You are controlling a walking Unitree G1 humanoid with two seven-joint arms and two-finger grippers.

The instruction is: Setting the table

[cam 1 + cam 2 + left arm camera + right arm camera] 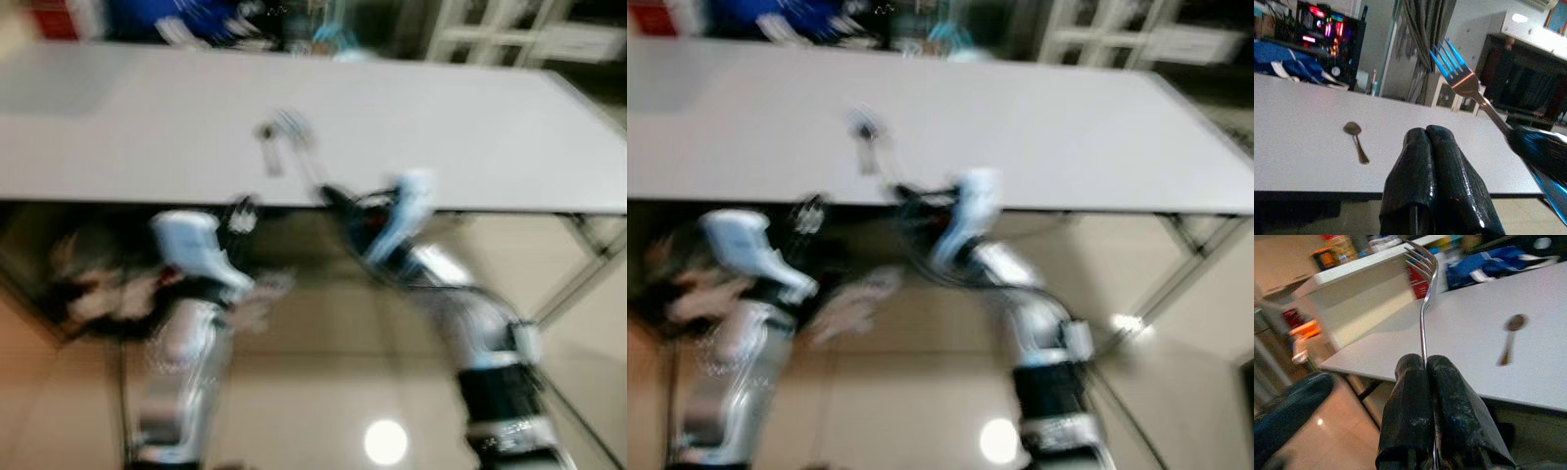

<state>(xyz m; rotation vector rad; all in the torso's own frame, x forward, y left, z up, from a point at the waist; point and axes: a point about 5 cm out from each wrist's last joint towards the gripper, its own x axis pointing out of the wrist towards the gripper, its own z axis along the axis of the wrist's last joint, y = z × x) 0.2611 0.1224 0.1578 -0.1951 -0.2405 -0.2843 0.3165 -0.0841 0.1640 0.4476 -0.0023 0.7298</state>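
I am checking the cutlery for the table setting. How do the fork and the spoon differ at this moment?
The fork is clamped between the shut fingers of the right gripper, while the spoon is free. The fork is raised in the air at the near edge of the white table, prongs pointing up; the spoon lies flat on the tabletop. The left gripper is shut and holds neither. Both look like shiny metal.

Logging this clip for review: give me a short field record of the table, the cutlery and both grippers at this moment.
table: white table, seen from its near edge
spoon: spoon lying on the table, apart from both grippers
fork: fork held upright, tines up, not yet on the table
right gripper: right gripper shut on the fork handle, near the table edge
left gripper: left gripper shut, empty, near the table edge
image quality: head views blurred
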